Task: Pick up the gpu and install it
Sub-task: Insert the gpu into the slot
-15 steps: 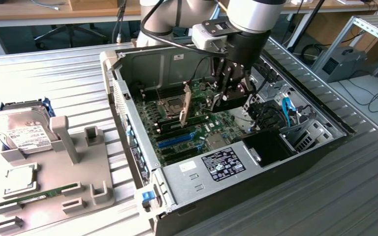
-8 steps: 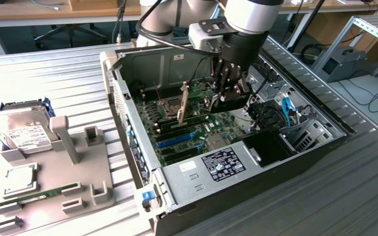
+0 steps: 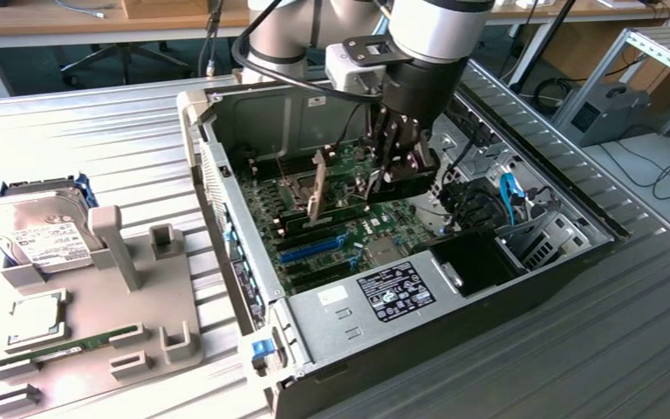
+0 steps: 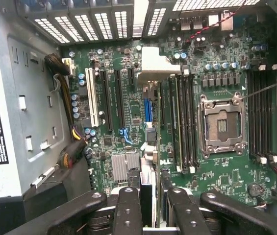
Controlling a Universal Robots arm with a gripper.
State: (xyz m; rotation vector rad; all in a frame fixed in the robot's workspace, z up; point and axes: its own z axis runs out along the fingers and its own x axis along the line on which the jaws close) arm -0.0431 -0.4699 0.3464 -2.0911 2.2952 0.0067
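Dark circuit board of the gpu (image 4: 148,193) stands on edge, pinched between the fingers (image 4: 128,205) of the gripper (image 3: 396,161), low inside the open computer case (image 3: 224,183); its long axis runs 12-to-6 toward the blue slot (image 4: 147,110) at 12 o'clock.

The exterior view looks down from above at the open computer case (image 3: 405,262); the wrist view peers closely onto its motherboard (image 4: 177,127).
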